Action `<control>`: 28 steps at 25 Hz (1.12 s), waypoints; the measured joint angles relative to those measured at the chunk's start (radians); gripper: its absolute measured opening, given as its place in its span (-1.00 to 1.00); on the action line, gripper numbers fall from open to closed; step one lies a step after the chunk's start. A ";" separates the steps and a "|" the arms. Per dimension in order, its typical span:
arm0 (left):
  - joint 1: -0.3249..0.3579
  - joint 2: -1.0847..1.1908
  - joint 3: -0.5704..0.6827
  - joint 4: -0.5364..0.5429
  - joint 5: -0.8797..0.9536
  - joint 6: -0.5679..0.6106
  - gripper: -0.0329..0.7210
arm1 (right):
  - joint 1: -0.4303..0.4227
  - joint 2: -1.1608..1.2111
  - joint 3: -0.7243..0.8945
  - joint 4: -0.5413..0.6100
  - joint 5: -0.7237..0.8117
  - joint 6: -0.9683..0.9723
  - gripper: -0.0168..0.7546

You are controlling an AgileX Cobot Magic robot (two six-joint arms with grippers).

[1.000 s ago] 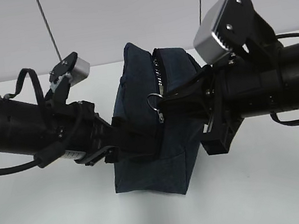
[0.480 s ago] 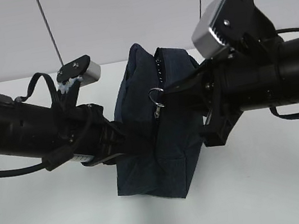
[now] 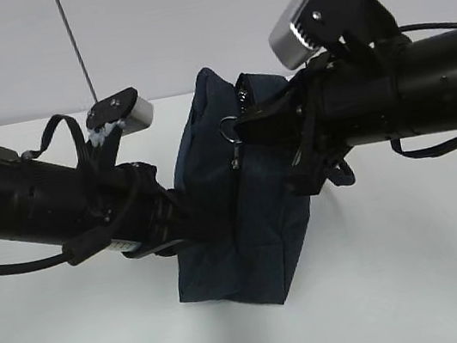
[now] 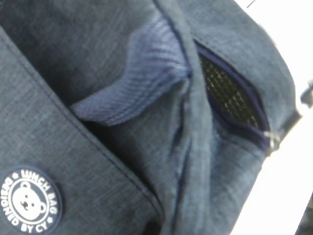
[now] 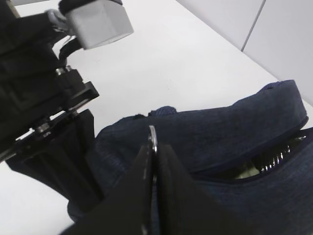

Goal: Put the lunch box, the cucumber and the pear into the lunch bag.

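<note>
The white surface [image 3: 420, 280] is occupied by the upright navy lunch bag [image 3: 249, 246], gripped from both sides. Its side fabric is pinched by the left fingers [image 3: 186, 222]; its ring pull [image 5: 153, 139] is clamped between the right fingers [image 5: 168, 196].

The lunch bag [image 3: 237, 222] stands upright on the table [image 3: 420, 280] between the two arms, left gripper [image 3: 186, 222] against its left side, right gripper [image 3: 243, 126] at the ring pull [image 3: 230, 129] near its top.
</note>
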 joint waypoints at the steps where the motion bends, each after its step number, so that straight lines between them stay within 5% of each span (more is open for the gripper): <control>1: 0.000 0.000 0.005 0.000 0.000 0.000 -0.92 | 0.000 0.009 -0.009 0.000 -0.004 0.000 -0.94; 14: 0.000 -0.002 0.019 -0.018 -0.006 0.000 -0.92 | 0.002 0.064 -0.067 0.000 -0.042 0.001 -0.94; 23: 0.000 -0.002 0.027 -0.066 -0.014 0.000 -0.92 | 0.002 0.028 -0.067 -0.068 0.076 0.141 -0.94; 28: 0.000 -0.002 0.029 -0.077 -0.014 0.000 -0.70 | 0.002 0.015 -0.065 -0.144 0.118 0.230 -0.94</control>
